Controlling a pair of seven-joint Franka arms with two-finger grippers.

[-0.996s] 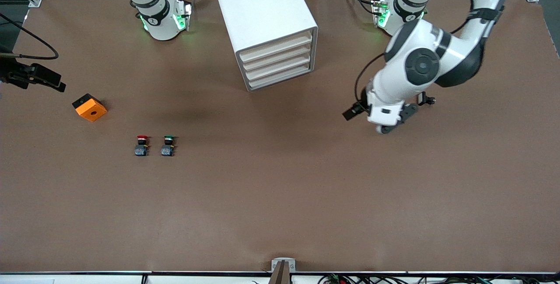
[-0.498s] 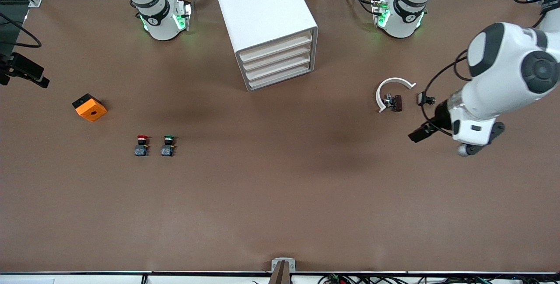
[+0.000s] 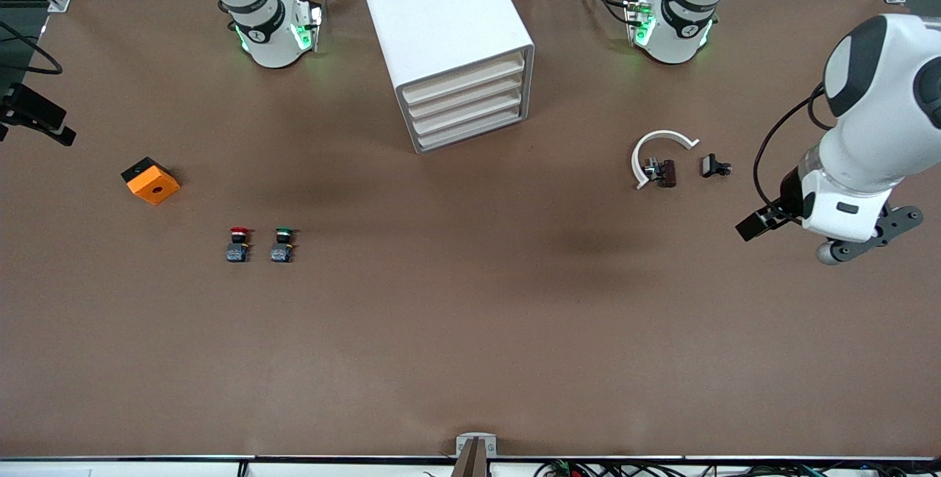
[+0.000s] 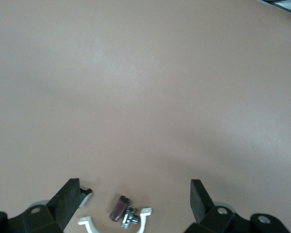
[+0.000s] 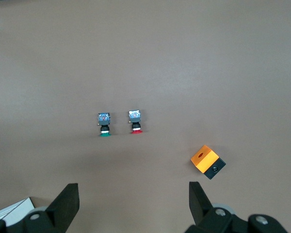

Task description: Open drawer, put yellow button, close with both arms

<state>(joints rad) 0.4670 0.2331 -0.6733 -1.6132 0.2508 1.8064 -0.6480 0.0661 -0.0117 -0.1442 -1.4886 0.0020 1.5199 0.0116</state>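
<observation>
The white cabinet (image 3: 441, 21) stands between the two arm bases, and its top drawer (image 3: 463, 80) is shut like the three below it. The yellow button is out of view. My left gripper (image 3: 757, 225) hangs open and empty over the table toward the left arm's end; in the left wrist view it (image 4: 134, 183) frames a white curved clip (image 4: 145, 216). My right gripper (image 3: 40, 117) is open and empty at the right arm's end of the table; in the right wrist view it (image 5: 133, 186) looks down on the two capped buttons and the orange box.
A red-capped button (image 3: 237, 243) and a green-capped button (image 3: 282, 243) stand side by side, with an orange box (image 3: 151, 180) beside them toward the right arm's end. The white clip (image 3: 658, 146), a brown piece (image 3: 665, 172) and a small black part (image 3: 714, 166) lie toward the left arm's end.
The left arm has swung away from over the white clip toward its own end of the table, uncovering the clip. The right gripper has drifted outward. Both stayed open.
</observation>
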